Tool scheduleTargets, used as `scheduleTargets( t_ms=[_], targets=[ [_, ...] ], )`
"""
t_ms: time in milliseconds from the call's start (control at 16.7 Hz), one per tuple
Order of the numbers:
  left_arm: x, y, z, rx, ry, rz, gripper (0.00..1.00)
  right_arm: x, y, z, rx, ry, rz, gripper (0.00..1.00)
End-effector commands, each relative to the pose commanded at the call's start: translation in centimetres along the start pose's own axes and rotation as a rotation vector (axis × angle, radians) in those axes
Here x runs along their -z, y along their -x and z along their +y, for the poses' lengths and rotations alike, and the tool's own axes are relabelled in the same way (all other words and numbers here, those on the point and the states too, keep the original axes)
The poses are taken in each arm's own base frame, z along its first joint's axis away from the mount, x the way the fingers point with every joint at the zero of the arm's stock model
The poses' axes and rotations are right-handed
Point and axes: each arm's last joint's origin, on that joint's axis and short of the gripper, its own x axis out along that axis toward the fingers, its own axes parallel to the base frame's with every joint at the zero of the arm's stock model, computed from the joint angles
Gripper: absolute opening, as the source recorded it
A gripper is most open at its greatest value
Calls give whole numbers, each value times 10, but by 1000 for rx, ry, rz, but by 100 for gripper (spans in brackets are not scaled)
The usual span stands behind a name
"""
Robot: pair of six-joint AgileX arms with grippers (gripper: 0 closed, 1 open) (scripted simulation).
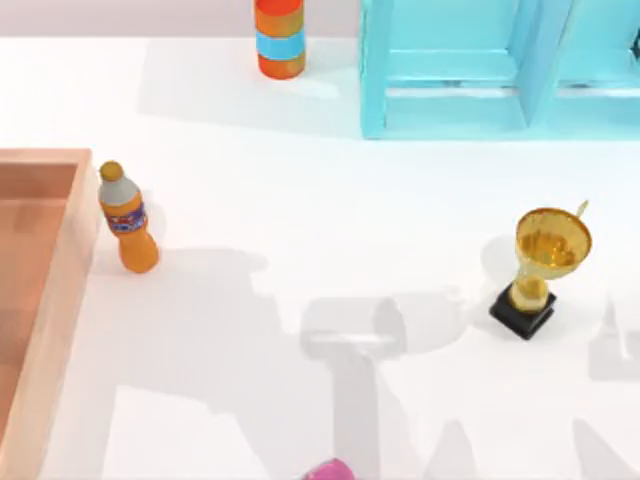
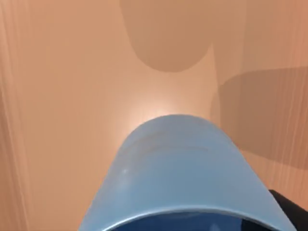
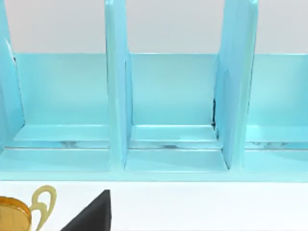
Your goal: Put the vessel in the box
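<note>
Blue vessel (image 2: 183, 178) hangs over the peach floor of the box (image 2: 72, 96), at the surface's left. Whether fingers clamp it I cannot tell; released tilted, it may tip over.

A white table (image 1: 330, 200) is seen carrying a wooden box (image 1: 62, 270) at its left edge, an orange bottle (image 1: 127, 217) just beside it, a gold trophy (image 1: 540, 268), a turquoise shelf (image 1: 480, 70) and an orange can (image 1: 280, 38).

The small plain blue cup (image 2: 180, 173) is light blue. The wide wooden box (image 1: 40, 290) is peach-tan. The plastic soda bottle (image 1: 127, 220) is orange. The shiny trophy cup (image 1: 545, 262) is gold on black.
</note>
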Motion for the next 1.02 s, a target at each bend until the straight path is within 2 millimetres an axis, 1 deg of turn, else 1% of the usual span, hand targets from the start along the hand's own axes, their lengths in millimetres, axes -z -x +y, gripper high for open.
scheduleTargets(
  t_ms=[180, 960, 1020],
  targets=[
    [0, 0, 0, 0, 0, 0, 0, 0, 0, 0, 0, 0, 0, 100],
    [0, 0, 0, 0, 0, 0, 98, 0, 0, 0, 0, 0, 0, 100],
    [0, 0, 0, 0, 0, 0, 100, 0, 0, 0, 0, 0, 0, 100]
  ],
)
